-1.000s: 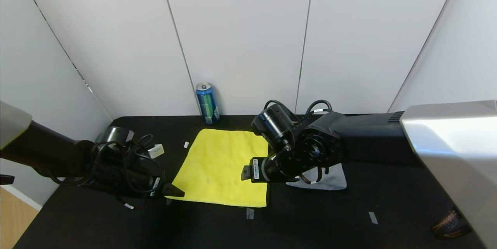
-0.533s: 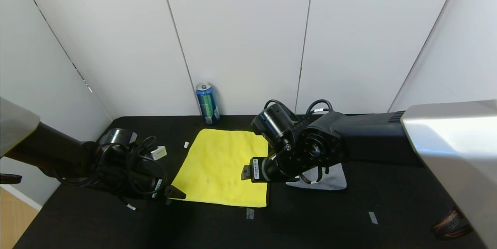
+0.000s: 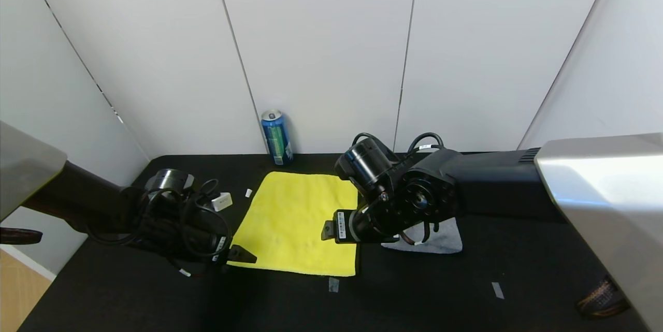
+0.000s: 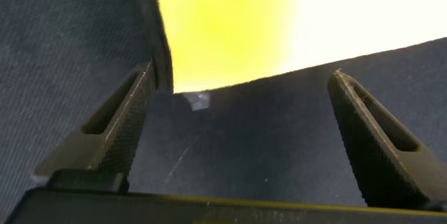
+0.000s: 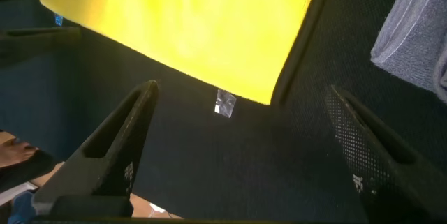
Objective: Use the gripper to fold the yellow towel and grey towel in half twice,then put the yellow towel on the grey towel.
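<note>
Blue can [image 3: 276,138] — label unreadable

Lying spread flat on the black tabletop — the bright yellow fluffy microfibre towel [image 3: 298,220], roughly square, a single unfolded layer, its near edge running straight and its surface lightly dimpled. Sitting just beside its right edge, apart from it — the mid-grey terry towel [image 3: 444,241], looking already folded into a small pad, mostly hidden, only a pale grey corner and lower edge showing. In the right wrist view, showing a thick rounded fold [image 5: 412,32].
</note>
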